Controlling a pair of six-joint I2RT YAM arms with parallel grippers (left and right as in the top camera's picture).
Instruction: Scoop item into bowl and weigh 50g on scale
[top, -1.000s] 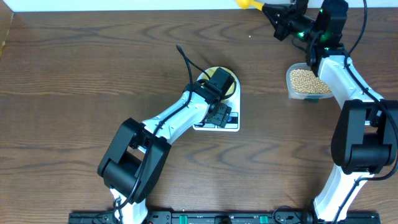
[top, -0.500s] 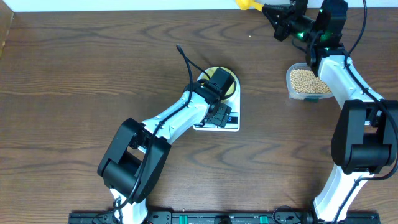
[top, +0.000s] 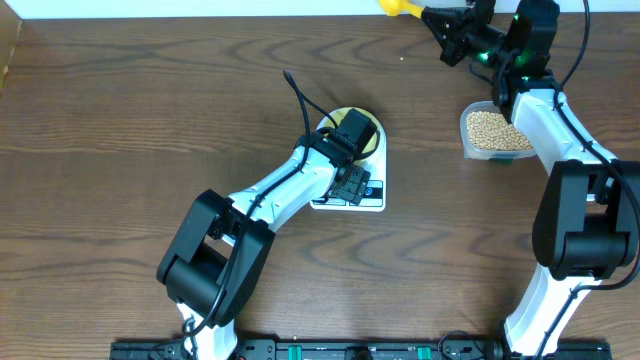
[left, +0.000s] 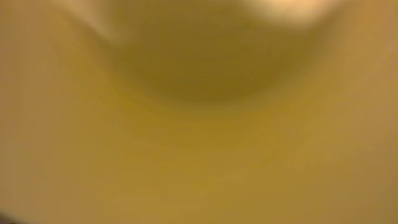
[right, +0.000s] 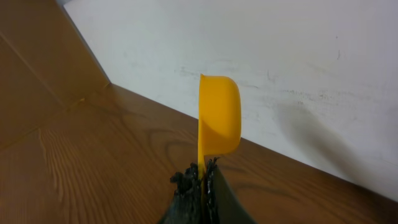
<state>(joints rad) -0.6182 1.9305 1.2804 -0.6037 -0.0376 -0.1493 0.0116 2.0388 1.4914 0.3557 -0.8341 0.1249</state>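
**A:** What lies around the scale (top: 372, 204)?

**B:** It sits mid-table (top: 150, 120), with the bowl (top: 337, 115) on its 12 o'clock end. A clear tub (top: 465, 126) stands well apart at about 2 o'clock from the scale. The beans (top: 492, 130) fill the tub, and I see a single stray one on the table near the scoop.

**A:** Anything in the way?

**B:** The left arm (top: 285, 190) reaches in from 7 o'clock. Its wrist covers most of the bowl and part of the scale's front edge. A black cable (top: 297, 95) loops up at the bowl's 10 o'clock. The right arm (top: 550, 120) passes just beside the tub's 3 o'clock side and overlaps its rim from above.

**A:** And the left fingers (top: 352, 128)?

**B:** They are down at the bowl and spread wide, but hidden under the wrist from overhead. The left wrist view is only a blurred yellow surface, very close. I cannot tell whether they touch the bowl.

**A:** The right fingers (right: 208, 186)?

**B:** They are clamped tight on the handle of a yellow scoop (right: 219, 115). From overhead the scoop is at the table's far edge, about 1 o'clock from the scale and 11 o'clock from the tub. Its cup points toward 9 o'clock. In the right wrist view the cup is turned edge-on against the white wall (right: 311, 62), above the wood. I cannot see into it.
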